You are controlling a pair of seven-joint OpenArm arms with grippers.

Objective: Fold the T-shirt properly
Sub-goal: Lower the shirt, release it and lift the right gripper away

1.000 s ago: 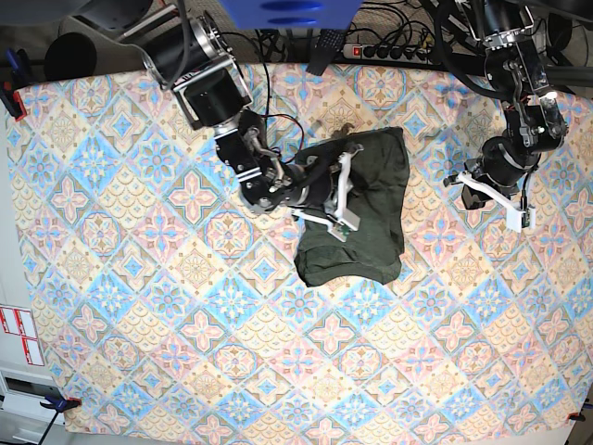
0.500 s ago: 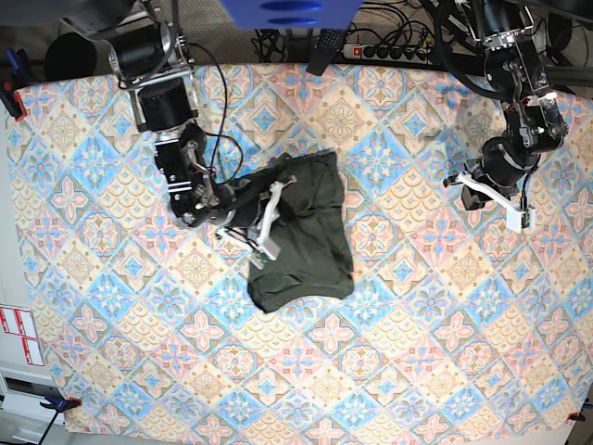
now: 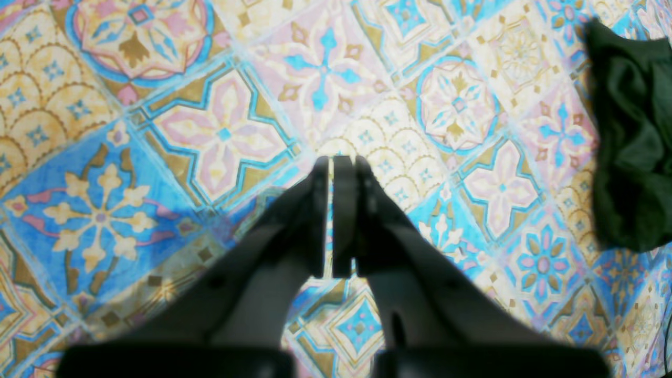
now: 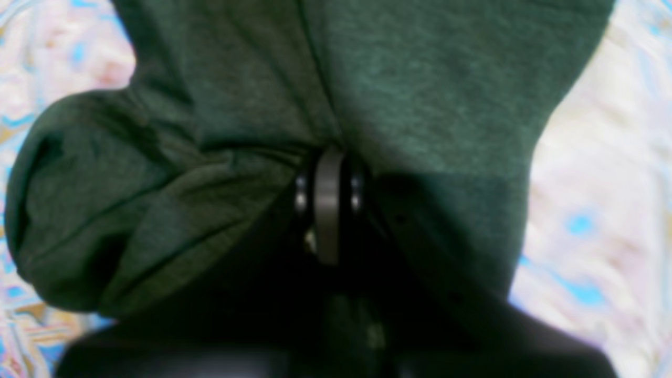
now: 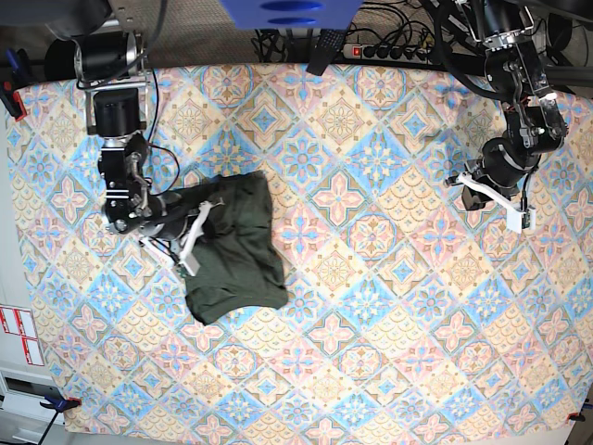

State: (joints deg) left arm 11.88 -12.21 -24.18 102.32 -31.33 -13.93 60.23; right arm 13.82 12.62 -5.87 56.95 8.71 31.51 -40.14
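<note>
The T-shirt (image 5: pixel 236 250) is a dark olive-green bundle, folded over itself, lying at the left middle of the patterned cloth. My right gripper (image 5: pixel 196 239) is at the bundle's left edge, shut on the fabric. In the right wrist view the shut gripper (image 4: pixel 328 173) pinches a bunched fold of the T-shirt (image 4: pixel 420 79). My left gripper (image 5: pixel 491 197) hangs over the far right of the table, well away from the T-shirt. In the left wrist view the gripper (image 3: pixel 331 168) is shut and empty above bare cloth, and the T-shirt's edge (image 3: pixel 635 142) shows at the right.
The tiled tablecloth (image 5: pixel 371 352) covers the whole table. A power strip and cables (image 5: pixel 389 51) lie at the front left corner. A red clamp (image 5: pixel 11 97) holds the cloth at the left edge. The floor shows past the left edge.
My right gripper has dragged the T-shirt bundle from the table's middle to the left and slightly toward the front, still holding it. The left arm has not moved.
</note>
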